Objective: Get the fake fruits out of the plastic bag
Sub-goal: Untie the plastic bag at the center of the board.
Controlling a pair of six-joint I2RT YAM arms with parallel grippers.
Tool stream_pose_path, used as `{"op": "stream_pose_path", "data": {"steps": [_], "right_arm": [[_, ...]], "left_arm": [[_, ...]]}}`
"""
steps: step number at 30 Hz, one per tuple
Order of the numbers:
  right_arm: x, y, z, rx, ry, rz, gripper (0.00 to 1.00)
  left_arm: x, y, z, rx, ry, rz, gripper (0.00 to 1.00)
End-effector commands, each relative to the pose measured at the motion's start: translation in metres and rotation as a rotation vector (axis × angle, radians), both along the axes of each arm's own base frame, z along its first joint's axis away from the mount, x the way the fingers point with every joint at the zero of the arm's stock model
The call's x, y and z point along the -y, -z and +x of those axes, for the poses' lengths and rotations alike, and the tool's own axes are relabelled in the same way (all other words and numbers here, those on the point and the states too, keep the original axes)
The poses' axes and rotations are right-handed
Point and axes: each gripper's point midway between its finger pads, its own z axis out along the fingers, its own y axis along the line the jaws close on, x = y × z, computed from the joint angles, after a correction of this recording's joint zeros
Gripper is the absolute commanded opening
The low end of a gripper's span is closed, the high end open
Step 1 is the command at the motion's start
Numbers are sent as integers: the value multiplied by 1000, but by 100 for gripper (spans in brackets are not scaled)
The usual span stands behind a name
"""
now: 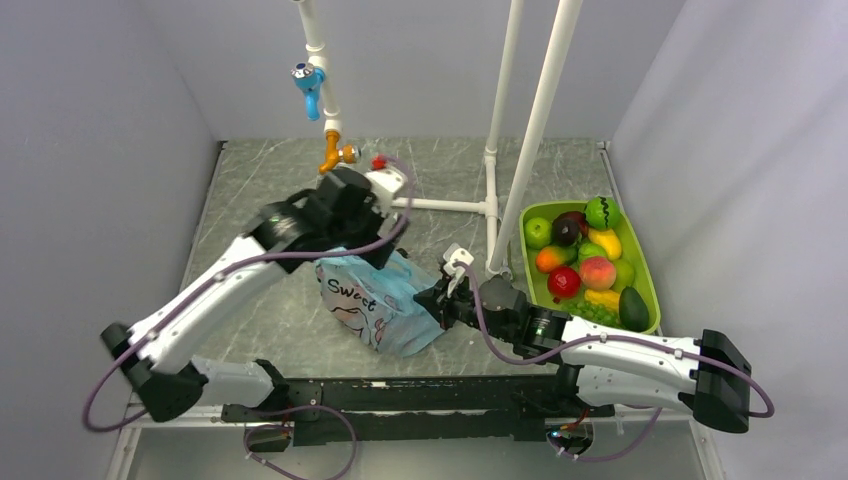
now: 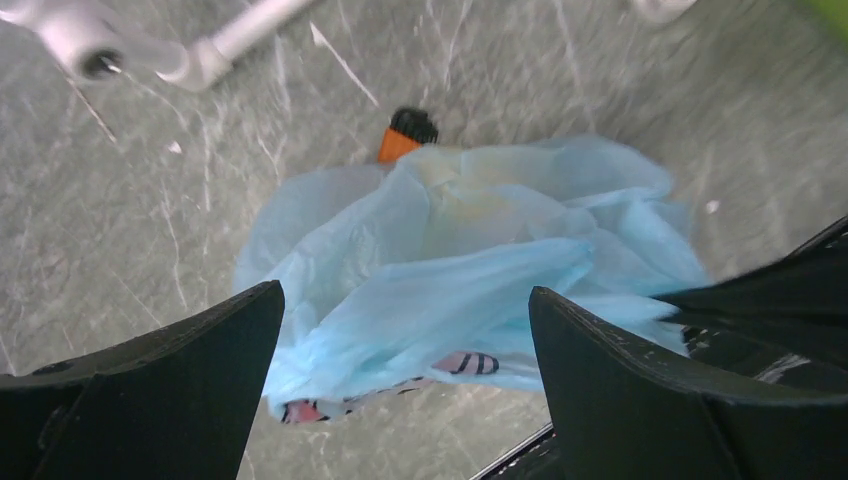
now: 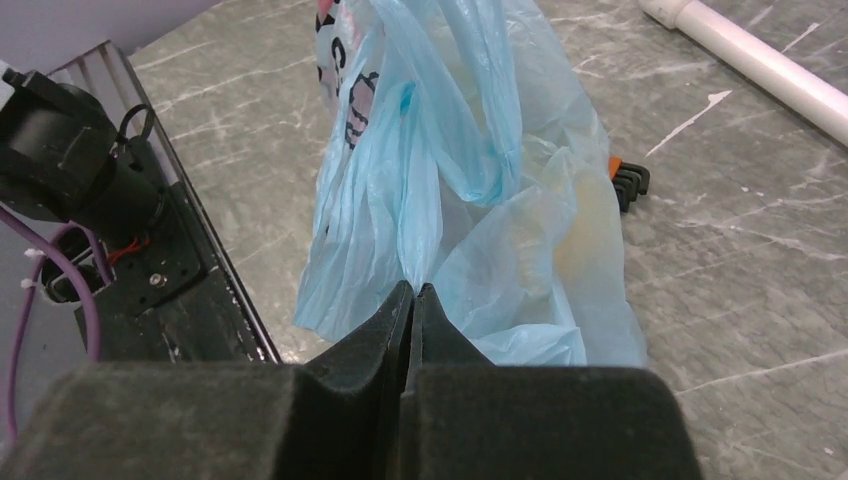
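Scene: two robot arms reach inward over a grey marbled bench (image 1: 260, 200).
Plastic bag: the light-blue, crinkled plastic bag (image 1: 375, 300) lies around the middle of the bench, closer to the near edge. Its dark and pink print faces up.
Right end effector: the right end effector (image 3: 412, 292) has its fingers pressed together on a fold of plastic at the bag's right-hand side.
Left end effector: the left end effector (image 2: 405, 300) hangs above the bag with its fingers spread wide, touching nothing.
Key relation: the bag lies directly below the left end effector. Its long axis slants from the bench's middle toward the near edge, ending at the right arm's pinch. Both arms are close, but only the right has contact.
Contents: a pale yellow patch shows through the plastic, possibly a fruit, though this is unclear.
Nearby object: a small orange-and-black object (image 2: 405, 135) pokes out at the bag's far side. What it is cannot be told.
Green tray: a green tray (image 1: 652, 285) near the right edge holds many coloured fruits.
Likely step: the right arm anchors the bag while the left arm needs to find its opening.
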Motion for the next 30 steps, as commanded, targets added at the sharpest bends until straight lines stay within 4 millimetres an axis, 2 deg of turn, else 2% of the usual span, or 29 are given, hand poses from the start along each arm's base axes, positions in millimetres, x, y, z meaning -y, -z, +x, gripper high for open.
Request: {"op": "stream_pose_path", "data": {"steps": [1, 6, 9, 12, 15, 16, 20, 23, 30], "right_arm": [[-3, -20, -5, 8, -24, 72, 0], [3, -15, -7, -6, -13, 87, 0], [4, -13, -8, -9, -11, 86, 0], [5, -13, -7, -9, -6, 91, 0], [4, -14, -7, -10, -3, 96, 0], [4, -15, -7, -12, -2, 98, 0], [4, -22, -2, -21, 31, 116, 0], [7, -30, 5, -38, 88, 150, 0], [3, -55, 19, -17, 157, 272, 0]], "left_arm": [[3, 32, 13, 32, -20, 149, 99], [19, 67, 19, 42, 48, 220, 99], [16, 80, 21, 13, 44, 288, 97], [6, 82, 28, 22, -11, 341, 78], [-10, 67, 37, 85, -130, 351, 34], [-15, 60, 39, 104, -171, 337, 29], [-27, 33, 34, 163, -244, 212, 24], [-36, 19, 27, 171, -271, 65, 16], [-63, 25, 17, 77, -293, -408, 8]]}}
